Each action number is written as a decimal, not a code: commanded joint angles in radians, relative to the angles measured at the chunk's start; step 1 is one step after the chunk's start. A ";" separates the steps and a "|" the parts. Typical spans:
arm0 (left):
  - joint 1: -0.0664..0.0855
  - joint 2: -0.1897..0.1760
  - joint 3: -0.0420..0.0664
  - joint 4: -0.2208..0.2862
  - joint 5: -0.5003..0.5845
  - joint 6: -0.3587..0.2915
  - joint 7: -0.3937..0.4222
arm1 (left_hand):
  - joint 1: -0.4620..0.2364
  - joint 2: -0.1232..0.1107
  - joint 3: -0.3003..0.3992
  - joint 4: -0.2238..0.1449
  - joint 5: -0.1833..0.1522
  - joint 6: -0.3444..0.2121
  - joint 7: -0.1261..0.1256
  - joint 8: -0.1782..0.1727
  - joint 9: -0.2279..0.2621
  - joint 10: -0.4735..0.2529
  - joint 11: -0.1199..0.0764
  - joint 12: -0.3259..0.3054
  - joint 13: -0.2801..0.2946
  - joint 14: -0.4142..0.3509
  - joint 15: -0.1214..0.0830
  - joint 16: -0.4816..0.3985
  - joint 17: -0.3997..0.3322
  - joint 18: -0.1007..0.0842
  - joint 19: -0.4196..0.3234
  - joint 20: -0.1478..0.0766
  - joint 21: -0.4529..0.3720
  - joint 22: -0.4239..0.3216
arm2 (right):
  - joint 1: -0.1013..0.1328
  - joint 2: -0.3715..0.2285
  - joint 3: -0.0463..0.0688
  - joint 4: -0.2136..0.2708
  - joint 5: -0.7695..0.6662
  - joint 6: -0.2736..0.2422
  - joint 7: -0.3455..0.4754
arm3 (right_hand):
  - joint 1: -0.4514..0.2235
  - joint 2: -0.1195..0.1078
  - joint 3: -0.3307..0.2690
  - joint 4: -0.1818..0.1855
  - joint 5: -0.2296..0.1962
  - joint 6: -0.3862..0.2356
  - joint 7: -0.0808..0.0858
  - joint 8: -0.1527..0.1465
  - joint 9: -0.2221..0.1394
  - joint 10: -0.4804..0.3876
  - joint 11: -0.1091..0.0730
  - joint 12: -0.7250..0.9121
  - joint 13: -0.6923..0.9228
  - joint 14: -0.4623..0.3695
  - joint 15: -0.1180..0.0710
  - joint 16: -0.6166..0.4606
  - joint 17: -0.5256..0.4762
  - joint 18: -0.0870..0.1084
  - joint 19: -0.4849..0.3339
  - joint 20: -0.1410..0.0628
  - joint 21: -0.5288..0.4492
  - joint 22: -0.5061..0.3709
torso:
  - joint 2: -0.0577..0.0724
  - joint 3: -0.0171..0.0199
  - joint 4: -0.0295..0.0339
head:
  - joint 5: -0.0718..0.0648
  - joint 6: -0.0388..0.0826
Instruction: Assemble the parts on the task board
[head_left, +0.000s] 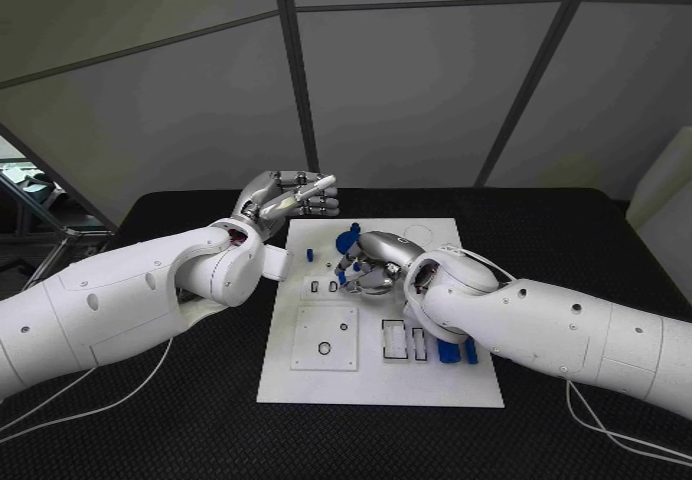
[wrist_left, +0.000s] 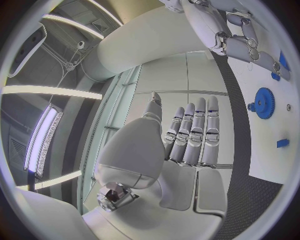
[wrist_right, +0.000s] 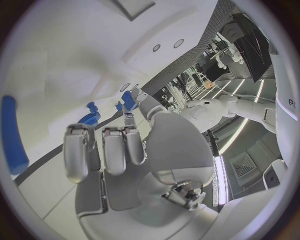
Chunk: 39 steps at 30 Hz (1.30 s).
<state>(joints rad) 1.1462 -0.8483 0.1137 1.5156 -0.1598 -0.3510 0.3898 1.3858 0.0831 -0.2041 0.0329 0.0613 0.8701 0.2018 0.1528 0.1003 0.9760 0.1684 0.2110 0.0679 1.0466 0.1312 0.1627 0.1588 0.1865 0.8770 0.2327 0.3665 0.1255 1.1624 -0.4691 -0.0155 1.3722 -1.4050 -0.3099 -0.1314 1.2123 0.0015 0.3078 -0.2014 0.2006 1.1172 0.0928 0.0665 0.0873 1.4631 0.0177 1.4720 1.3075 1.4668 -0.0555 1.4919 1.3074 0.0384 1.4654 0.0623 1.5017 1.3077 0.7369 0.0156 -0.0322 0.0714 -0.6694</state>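
The white task board (head_left: 382, 385) lies in the middle of the table. My right hand (head_left: 378, 265) is low over the board's middle with its fingers bent down. Its thumb and a finger pinch a small blue part (wrist_right: 129, 100). A blue gear (head_left: 348, 238) stands on the board just beyond that hand and appears as the gear (wrist_left: 264, 102) in the left wrist view. My left hand (head_left: 289, 200) is raised beside the board's far left corner, its fingers (wrist_left: 194, 132) straight and side by side, holding nothing.
Blue pegs (head_left: 462, 350) lie at the board's right edge under my right forearm. A small blue piece (head_left: 309, 255) sits near the board's left edge. A square white plate (head_left: 326, 338) with a hole takes up the board's near left. Black table surrounds the board.
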 joint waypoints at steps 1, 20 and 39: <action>0.001 0.002 0.001 0.000 0.003 0.014 0.000 | -0.001 0.009 -0.004 -0.001 -0.001 -0.002 0.002 -0.005 -0.001 -0.003 0.000 -0.007 0.001 -0.009 0.001 -0.007 0.002 -0.005 -0.003 0.005 -0.006 -0.001 | 0.001 0.005 0.000 -0.005 -0.034 0.009 -0.023 | -0.012 0.001 0.000 0.002 -0.006 0.004 0.003 0.003 0.002 0.039 -0.002 -0.006 0.153 0.068 0.000 0.000 0.098 -0.003 0.003 -0.005 -0.003 0.106 | 0.000 0.0000 -0.0004 | 0.001 0.000; 0.001 0.006 0.001 -0.005 0.003 0.015 -0.002 | -0.001 0.009 -0.004 -0.001 -0.001 -0.002 0.002 -0.005 -0.001 -0.003 0.000 -0.007 0.001 -0.009 0.001 -0.007 0.002 -0.005 -0.003 0.005 -0.006 -0.001 | -0.005 0.030 -0.005 -0.043 -0.041 0.024 -0.019 | -0.020 -0.003 -0.003 0.003 -0.009 0.002 0.003 0.000 0.002 0.038 -0.002 -0.007 0.152 0.068 0.001 0.000 0.097 -0.002 0.001 -0.004 -0.005 0.102 | 0.000 0.0003 -0.0011 | 0.006 -0.009; 0.001 0.008 0.001 -0.009 0.003 0.016 -0.005 | -0.001 0.009 -0.004 -0.001 -0.001 -0.002 0.002 -0.005 -0.001 -0.003 0.000 -0.007 0.001 -0.009 0.001 -0.007 0.002 -0.005 -0.003 0.005 -0.006 -0.001 | -0.014 0.043 -0.006 -0.071 -0.031 0.039 0.000 | -0.031 -0.010 -0.007 0.004 -0.013 -0.007 0.006 -0.004 0.000 0.035 0.001 -0.010 0.149 0.067 0.001 -0.002 0.094 -0.001 -0.002 -0.003 -0.008 0.097 | 0.000 0.0006 -0.0010 | 0.008 -0.014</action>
<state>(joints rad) 1.1463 -0.8416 0.1136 1.5064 -0.1583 -0.3459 0.3827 1.3858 0.0831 -0.2040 0.0330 0.0614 0.8701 0.2018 0.1528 0.1003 0.9760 0.1684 0.2110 0.0679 1.0466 0.1312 0.1627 0.1595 0.1864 0.8770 0.2327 0.3665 0.1258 1.1522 -0.4264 -0.0190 1.3036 -1.4382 -0.2933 -0.1393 1.1916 -0.0103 0.3049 -0.1985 0.1908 1.1121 0.0984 0.0606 0.0880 1.4631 0.0178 1.4666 1.3075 1.4668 -0.0555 1.4919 1.3073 0.0383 1.4654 0.0623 1.4980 1.3075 0.7367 0.0160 -0.0335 0.0794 -0.6826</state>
